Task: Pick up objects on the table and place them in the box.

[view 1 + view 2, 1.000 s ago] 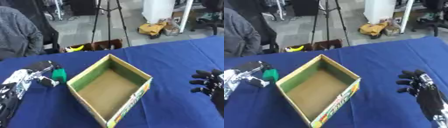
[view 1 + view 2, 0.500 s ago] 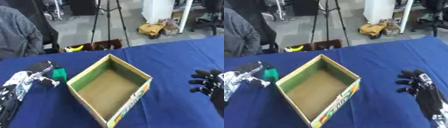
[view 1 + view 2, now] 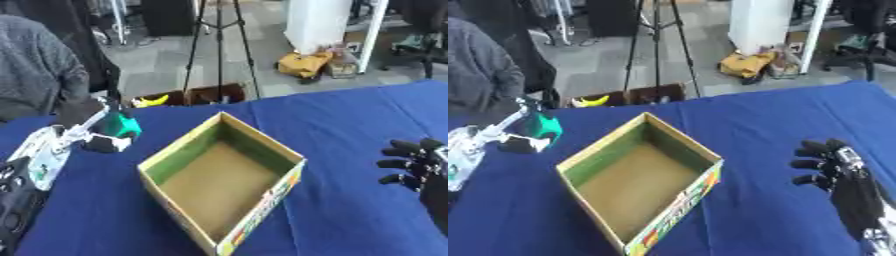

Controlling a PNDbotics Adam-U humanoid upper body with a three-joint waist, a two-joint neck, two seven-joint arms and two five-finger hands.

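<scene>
Left hand lifts a green thing beside the open box

The left hand's fingers pinch a small green thing, held above the blue table just left of the cardboard box; its shape is hard to make out. Right of the box, the right hand hangs with fingers extended, empty, its arm cut off by the lower edge.

The left hand reaches in from the left edge on a silver-jointed arm, its fingers pinched closed around something green. The right hand (black, with its forearm running off the lower right corner) shows extended fingers holding nothing.
</scene>
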